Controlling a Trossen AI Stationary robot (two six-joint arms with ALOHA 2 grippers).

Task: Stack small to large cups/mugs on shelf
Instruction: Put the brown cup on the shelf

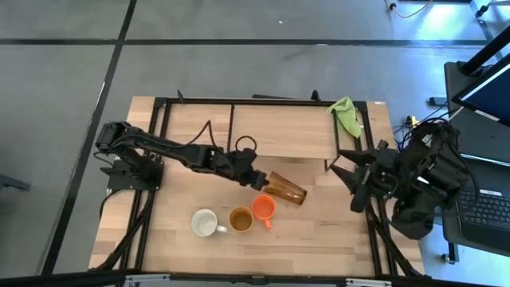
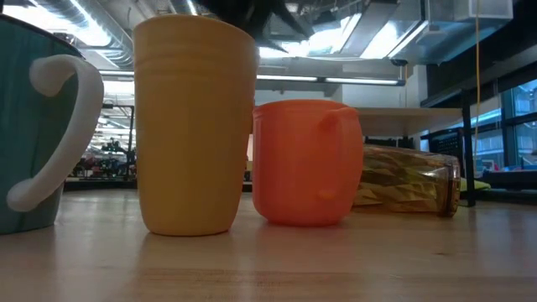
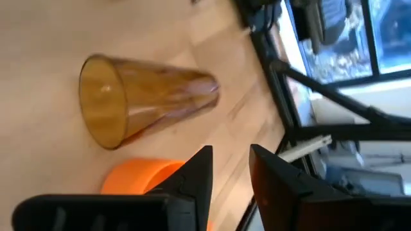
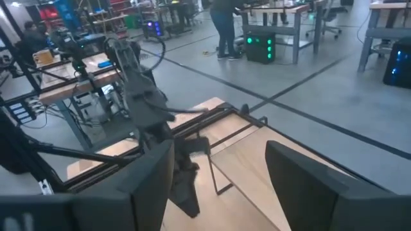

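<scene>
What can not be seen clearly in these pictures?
- Low view: white mug cut off by the left edge; the orange cup hides one end of the lying tumbler.
- Left wrist view: left pincer covers most of the orange cup.

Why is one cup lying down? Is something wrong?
Yes. The amber tumbler lies tipped on its side on the table, just past the left hand, whose fingers are open. The orange cup, yellow mug and white mug stand upright.
</scene>
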